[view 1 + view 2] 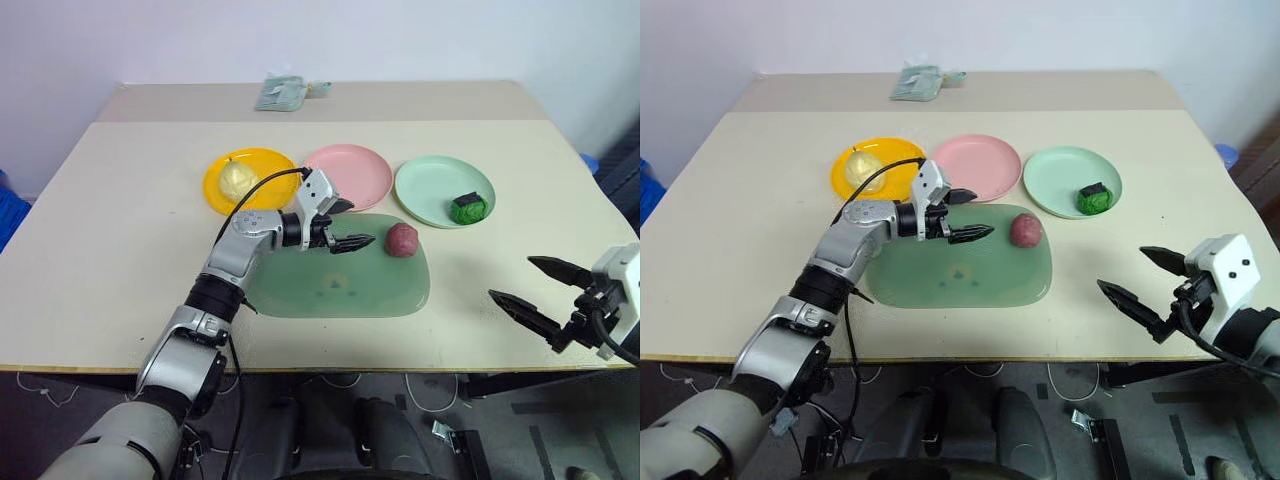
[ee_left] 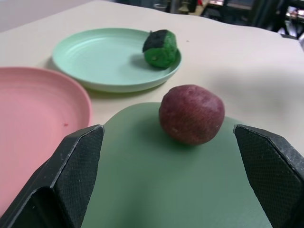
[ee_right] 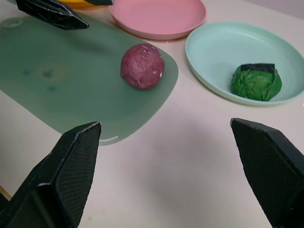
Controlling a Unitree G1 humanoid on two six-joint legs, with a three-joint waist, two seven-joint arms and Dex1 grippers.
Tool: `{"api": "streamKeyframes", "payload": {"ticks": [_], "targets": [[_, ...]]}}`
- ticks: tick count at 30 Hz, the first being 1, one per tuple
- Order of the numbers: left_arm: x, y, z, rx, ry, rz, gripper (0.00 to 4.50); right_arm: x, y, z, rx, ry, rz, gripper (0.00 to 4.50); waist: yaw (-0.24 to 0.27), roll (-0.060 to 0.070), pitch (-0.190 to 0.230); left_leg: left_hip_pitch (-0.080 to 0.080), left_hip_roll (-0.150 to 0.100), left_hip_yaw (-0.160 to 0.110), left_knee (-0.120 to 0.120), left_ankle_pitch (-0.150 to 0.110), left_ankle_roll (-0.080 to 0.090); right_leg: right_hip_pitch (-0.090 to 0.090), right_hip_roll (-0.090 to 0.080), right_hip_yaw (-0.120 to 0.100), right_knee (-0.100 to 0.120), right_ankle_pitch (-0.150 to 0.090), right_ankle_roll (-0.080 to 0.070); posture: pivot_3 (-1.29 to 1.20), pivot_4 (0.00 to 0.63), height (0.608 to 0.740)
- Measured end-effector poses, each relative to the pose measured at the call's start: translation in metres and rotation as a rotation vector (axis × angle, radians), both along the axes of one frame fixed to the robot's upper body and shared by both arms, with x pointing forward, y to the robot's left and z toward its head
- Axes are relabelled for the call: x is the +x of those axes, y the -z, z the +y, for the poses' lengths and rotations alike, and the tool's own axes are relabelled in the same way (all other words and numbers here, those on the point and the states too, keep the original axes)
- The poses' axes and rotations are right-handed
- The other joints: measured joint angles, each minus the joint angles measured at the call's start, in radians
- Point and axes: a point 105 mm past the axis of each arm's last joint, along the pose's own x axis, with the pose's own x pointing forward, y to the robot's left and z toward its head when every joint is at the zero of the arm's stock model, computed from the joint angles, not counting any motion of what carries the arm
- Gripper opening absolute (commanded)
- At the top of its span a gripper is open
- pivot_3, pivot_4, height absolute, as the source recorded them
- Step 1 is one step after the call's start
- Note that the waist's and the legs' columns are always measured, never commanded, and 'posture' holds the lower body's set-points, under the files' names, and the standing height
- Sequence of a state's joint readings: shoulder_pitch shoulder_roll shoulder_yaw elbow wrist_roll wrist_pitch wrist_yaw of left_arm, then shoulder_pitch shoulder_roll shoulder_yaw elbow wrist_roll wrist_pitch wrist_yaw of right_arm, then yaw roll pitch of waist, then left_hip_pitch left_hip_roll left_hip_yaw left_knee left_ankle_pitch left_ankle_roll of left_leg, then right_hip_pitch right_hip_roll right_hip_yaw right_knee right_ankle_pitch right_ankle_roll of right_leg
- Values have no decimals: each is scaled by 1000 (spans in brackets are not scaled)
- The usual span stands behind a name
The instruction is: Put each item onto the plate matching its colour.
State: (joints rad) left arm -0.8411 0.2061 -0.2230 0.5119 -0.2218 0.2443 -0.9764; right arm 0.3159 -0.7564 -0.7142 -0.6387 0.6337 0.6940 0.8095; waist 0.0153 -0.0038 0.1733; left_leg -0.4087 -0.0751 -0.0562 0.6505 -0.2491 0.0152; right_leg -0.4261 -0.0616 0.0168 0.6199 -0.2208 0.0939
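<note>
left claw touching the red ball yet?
Apart. The left wrist view shows the red ball lying on the green mat between the open left claw fingers, with mat visible either side.

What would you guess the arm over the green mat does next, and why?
Probably ease the open left tool forward around the red-purple ball and close. The ball lies on the mat just ahead of it, and the pink plate is bare, while the other two plates hold their items.

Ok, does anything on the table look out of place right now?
Only the red-purple ball: it sits on the green mat, not on the pink plate, which holds nothing. The pear and green chunk lie on matching plates.
</note>
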Motion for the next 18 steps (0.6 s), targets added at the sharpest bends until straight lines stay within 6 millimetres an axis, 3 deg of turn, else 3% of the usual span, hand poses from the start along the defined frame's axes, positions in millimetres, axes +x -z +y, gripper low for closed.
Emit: {"api": "streamKeyframes", "payload": {"ticks": [11,18], "targets": [[-8,8,-23,58,96,-6,4500,-5,-3,8,5,18,-23,4455,0,-1,1,0,0,0,0,0,0,0,0,0,0,0,0,0,150,740],[-6,16,-26,88,101,-16,4500,-3,-5,15,8,17,-36,4455,0,-1,1,0,0,0,0,0,0,0,0,0,0,0,0,0,150,740]]}}
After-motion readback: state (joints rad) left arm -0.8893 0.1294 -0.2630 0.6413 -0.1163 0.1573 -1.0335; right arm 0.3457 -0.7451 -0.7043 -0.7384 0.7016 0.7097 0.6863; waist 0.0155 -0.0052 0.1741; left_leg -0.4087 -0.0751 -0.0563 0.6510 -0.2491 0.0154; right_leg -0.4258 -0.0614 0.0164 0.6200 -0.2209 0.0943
